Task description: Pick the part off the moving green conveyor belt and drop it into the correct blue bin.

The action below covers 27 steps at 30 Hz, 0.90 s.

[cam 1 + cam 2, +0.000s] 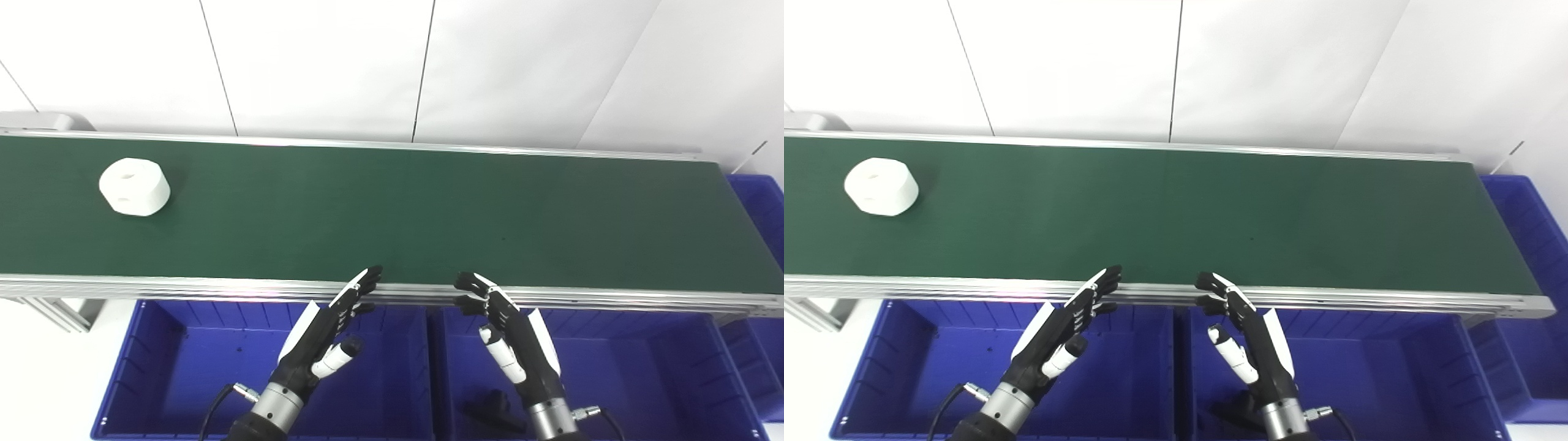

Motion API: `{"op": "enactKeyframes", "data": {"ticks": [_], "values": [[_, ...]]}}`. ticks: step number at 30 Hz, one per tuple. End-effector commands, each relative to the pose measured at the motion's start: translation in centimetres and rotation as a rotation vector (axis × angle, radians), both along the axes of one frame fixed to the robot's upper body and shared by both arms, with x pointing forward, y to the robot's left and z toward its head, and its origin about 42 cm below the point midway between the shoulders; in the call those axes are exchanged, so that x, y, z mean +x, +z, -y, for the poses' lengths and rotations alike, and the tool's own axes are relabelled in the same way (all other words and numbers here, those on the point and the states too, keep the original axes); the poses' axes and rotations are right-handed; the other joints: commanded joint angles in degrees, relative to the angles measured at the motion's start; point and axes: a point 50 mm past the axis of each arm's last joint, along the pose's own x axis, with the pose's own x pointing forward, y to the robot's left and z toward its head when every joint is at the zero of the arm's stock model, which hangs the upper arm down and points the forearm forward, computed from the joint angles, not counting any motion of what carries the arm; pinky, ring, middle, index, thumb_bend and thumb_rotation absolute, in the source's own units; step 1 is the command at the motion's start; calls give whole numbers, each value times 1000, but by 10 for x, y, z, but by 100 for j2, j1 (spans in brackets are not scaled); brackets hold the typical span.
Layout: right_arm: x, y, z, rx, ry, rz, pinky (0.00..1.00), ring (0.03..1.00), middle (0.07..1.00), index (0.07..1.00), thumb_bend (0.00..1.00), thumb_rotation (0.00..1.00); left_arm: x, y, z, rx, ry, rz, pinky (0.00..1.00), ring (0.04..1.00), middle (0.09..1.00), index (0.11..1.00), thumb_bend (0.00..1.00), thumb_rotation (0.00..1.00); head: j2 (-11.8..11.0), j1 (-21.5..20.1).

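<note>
Waiting at the near rail, your left hand [324, 334] and right hand [511, 331] hover over the blue bins, fingers [361, 285] spread and holding nothing, so either can reach onto the belt. The white part [135, 187] sits far left on the green conveyor belt [429, 214], well apart from both hands. A dark piece [493, 410] lies in the right bin [674, 367]; the left bin [184, 361] looks empty, so sorting probably matters.

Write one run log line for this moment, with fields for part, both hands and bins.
part: white part on belt, far left | left hand: open | right hand: open | right bin: dark item inside
</note>
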Motion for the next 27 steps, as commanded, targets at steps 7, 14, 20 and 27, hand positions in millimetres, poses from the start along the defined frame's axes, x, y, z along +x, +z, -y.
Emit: {"op": "enactKeyframes", "data": {"ticks": [7, 14, 20, 27], "values": [[-3, -2, 4, 14, 3, 27, 690, 734, 815, 830, 754, 966, -1, 1, 9, -32, -13, 38, 883, 970, 963, 946, 1000, 1000, -442, 412], [-7, -15, 14, 12, -6, 5, 678, 724, 809, 822, 743, 965, -6, -12, 19, -41, -12, 20, 895, 966, 963, 938, 1000, 996, -855, 734], [-7, -26, 20, -7, -15, -30, 675, 727, 807, 810, 754, 984, -7, -24, 24, -44, -14, 25, 876, 947, 963, 939, 980, 976, -1215, 802], [-6, -37, 23, -6, -24, -69, 676, 730, 806, 796, 754, 964, -7, -35, 25, -47, -13, 18, 866, 941, 955, 932, 1000, 959, -1526, 840]]}}
